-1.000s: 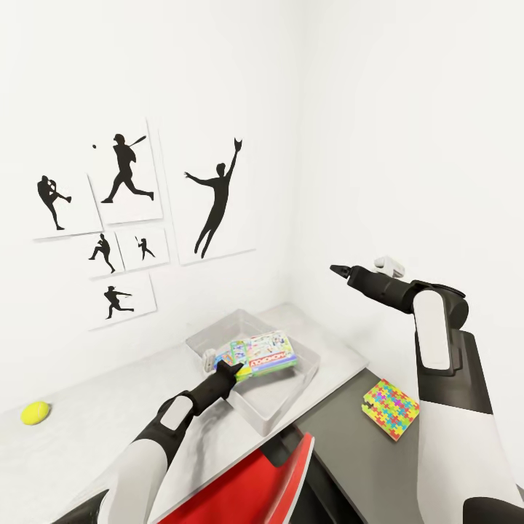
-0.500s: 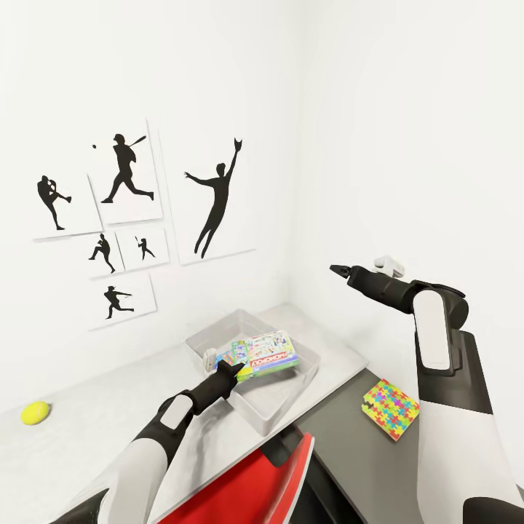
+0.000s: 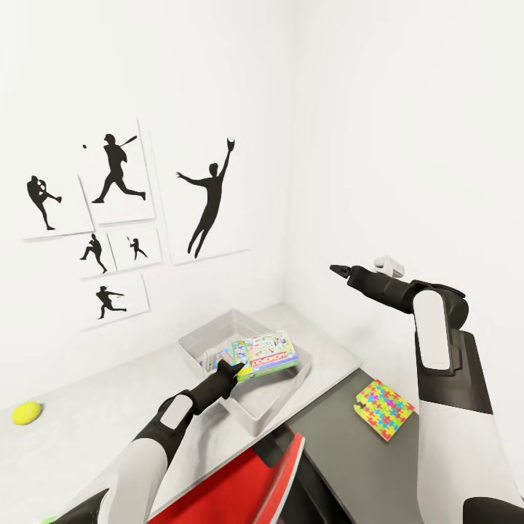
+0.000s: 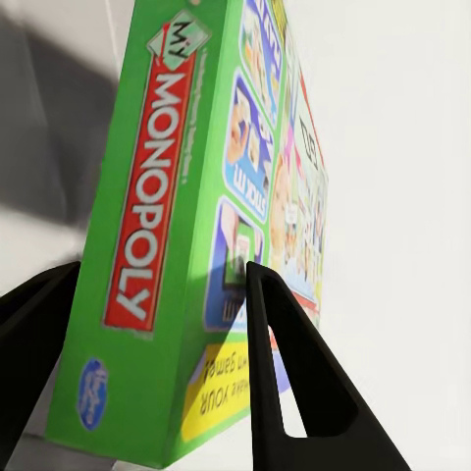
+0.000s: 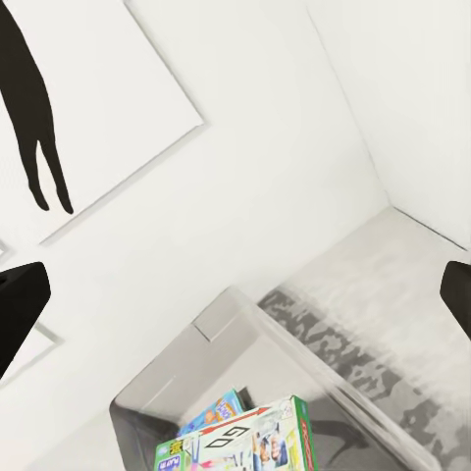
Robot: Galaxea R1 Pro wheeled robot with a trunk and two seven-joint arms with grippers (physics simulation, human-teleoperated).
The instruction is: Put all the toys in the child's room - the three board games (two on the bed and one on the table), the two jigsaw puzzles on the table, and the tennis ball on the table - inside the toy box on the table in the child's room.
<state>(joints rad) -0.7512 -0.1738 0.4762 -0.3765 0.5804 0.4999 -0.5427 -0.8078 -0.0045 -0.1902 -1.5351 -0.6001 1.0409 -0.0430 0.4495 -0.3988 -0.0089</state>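
green "monopoly" board game [image 3: 273, 353] pinched edge-on in the left gripper [image 4: 162, 368] and hung tilted over the toy box [image 3: 287, 393] for the drop, right gripper [image 3: 336, 270] raised clear, fingers spread wide, jigsaw puzzle [image 3: 384, 409] and tennis ball [image 3: 26, 413] waiting outside on the table [image 3: 94, 415].

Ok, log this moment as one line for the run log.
left gripper: shut on Monopoly box, over toy box | right gripper: open, raised | tennis ball, jigsaw puzzle: still out
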